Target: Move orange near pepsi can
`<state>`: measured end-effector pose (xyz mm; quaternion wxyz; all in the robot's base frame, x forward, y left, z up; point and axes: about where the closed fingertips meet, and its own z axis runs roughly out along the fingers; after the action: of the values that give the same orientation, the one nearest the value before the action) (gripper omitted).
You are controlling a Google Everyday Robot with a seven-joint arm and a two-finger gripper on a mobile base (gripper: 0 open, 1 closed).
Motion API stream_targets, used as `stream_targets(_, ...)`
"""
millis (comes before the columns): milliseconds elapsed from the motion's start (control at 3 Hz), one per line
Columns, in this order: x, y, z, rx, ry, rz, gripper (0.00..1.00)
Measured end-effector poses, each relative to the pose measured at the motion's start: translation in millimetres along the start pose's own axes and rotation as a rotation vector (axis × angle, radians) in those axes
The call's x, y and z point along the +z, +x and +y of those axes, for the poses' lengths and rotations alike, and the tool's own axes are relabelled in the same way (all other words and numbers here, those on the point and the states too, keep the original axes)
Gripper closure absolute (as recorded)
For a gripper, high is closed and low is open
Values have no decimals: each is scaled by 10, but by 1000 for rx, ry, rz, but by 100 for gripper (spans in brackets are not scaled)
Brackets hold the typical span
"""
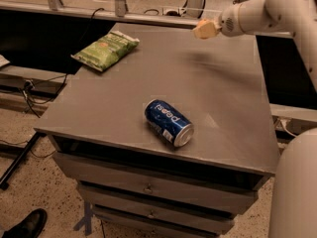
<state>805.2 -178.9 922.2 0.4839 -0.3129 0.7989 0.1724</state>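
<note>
The pepsi can [168, 123], blue with white lettering, lies on its side near the front middle of the grey table [223, 88]. My gripper [205, 29] is a pale tip at the end of the white arm [257, 11]. It hangs above the table's far right part, well behind the can, and casts a faint shadow on the top below it. The orange shows partly at the gripper, held in its fingers.
A green crinkly chip bag [105, 49] lies at the table's far left corner. Drawers [148, 187] sit under the tabletop. My white base [297, 192] stands at the front right. A black shoe [25, 225] is on the floor at the lower left.
</note>
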Motion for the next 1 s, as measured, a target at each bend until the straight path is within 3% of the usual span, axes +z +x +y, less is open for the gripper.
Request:
stream_targets(333, -404, -33, 58, 58, -109, -25, 100)
stream_targets(667, -481, -5, 230, 57, -186, 5, 100)
stream_targets(1000, -473, 4, 230, 57, -185, 7, 100)
